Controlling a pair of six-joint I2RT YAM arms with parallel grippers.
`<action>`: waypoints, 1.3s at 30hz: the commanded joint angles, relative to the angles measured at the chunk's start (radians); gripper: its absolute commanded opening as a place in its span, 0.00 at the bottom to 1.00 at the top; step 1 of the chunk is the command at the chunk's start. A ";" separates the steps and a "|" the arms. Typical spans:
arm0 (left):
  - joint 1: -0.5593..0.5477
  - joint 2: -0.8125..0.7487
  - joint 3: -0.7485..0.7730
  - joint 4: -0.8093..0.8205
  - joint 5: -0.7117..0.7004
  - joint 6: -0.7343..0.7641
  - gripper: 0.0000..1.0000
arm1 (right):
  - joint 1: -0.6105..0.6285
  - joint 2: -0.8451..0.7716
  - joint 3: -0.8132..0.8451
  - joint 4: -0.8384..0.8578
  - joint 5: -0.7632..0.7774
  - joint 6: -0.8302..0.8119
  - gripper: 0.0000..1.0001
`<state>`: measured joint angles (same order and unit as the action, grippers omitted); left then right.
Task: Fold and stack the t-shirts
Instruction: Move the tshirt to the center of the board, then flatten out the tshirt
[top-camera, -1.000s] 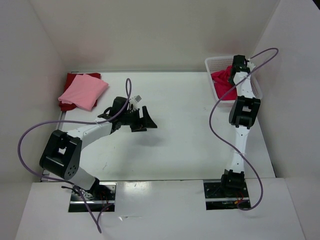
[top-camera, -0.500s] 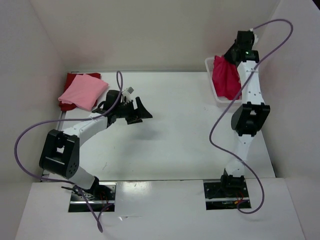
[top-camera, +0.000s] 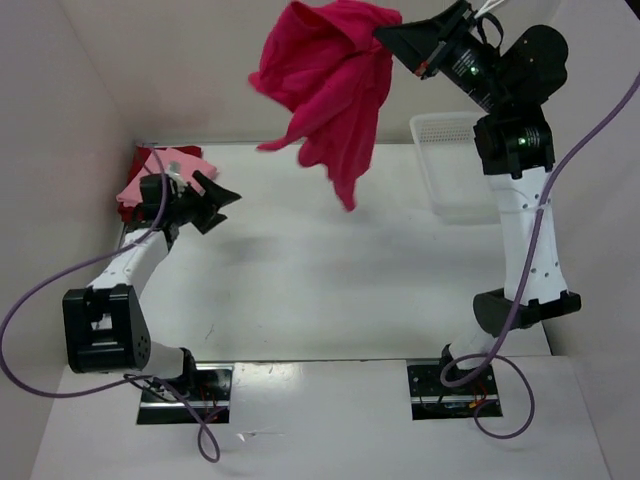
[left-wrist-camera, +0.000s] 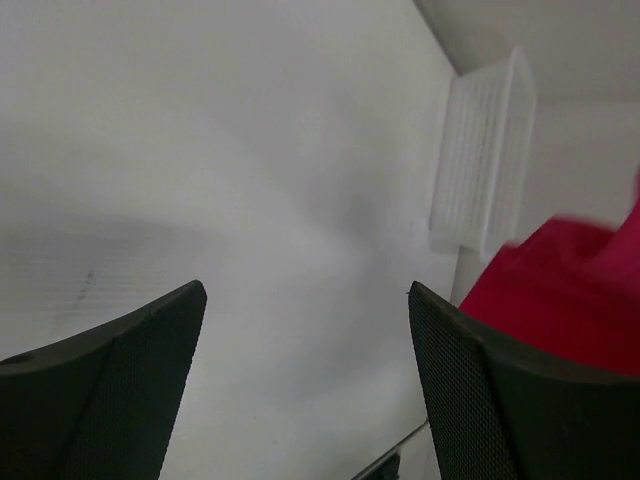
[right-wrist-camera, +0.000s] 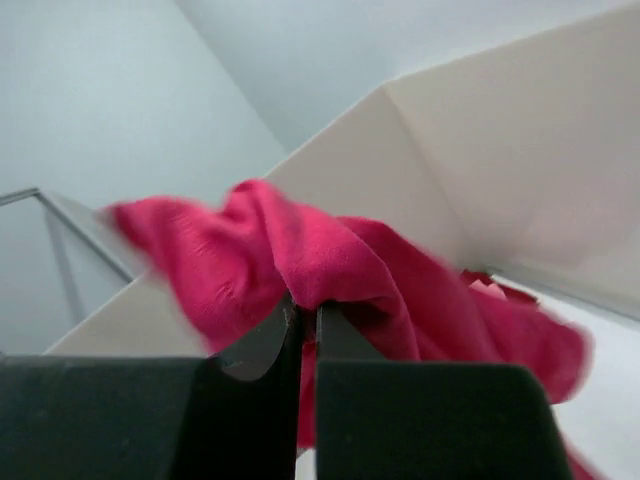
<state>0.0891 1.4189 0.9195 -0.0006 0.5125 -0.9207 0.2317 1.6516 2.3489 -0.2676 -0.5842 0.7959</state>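
The right arm stands nearly at full stretch over the right side of the table (top-camera: 330, 290). Its long white link rises from the base, and the wrist bends left at the top of the overhead view. The right gripper (top-camera: 388, 38) points left there, high above the surface, with its jaws pinched tight on a bunched fold of the crimson shirt (top-camera: 325, 80). The shirt hangs loose and crumpled from that one grip, in the air over the far middle of the table and touching nothing below. From the wrist camera, the right gripper (right-wrist-camera: 305, 315) shows its two dark fingers almost meeting, with the crimson shirt (right-wrist-camera: 300, 250) spilling out over them.

The white basket (top-camera: 445, 170) sits at the far right of the table, beneath the arm.

The left arm reaches from its base toward the far left corner, its forearm slanting up along the table's left edge. The left gripper (top-camera: 220, 190) points right, its jaws wide apart and holding nothing. It is just beside the pink shirt (top-camera: 132, 190), which lies folded on the dark red shirt (top-camera: 143, 160) in that corner. Its wrist camera looks across bare table between the spread fingers of the left gripper (left-wrist-camera: 305, 295) to the basket (left-wrist-camera: 480, 170) and an edge of the crimson shirt (left-wrist-camera: 570, 290).
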 joint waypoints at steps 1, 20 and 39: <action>0.082 -0.067 -0.037 0.025 -0.002 -0.044 0.89 | -0.018 -0.024 -0.397 0.207 -0.086 0.126 0.03; 0.035 -0.173 -0.139 -0.309 -0.264 0.226 0.87 | -0.062 -0.190 -1.320 -0.105 0.270 -0.090 0.56; -0.195 0.245 -0.081 -0.099 -0.370 0.146 0.31 | 0.084 -0.136 -1.654 -0.039 0.310 -0.015 0.49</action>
<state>-0.0967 1.5478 0.7460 -0.2268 0.1978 -0.7815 0.2947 1.4765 0.7078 -0.3698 -0.2741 0.7601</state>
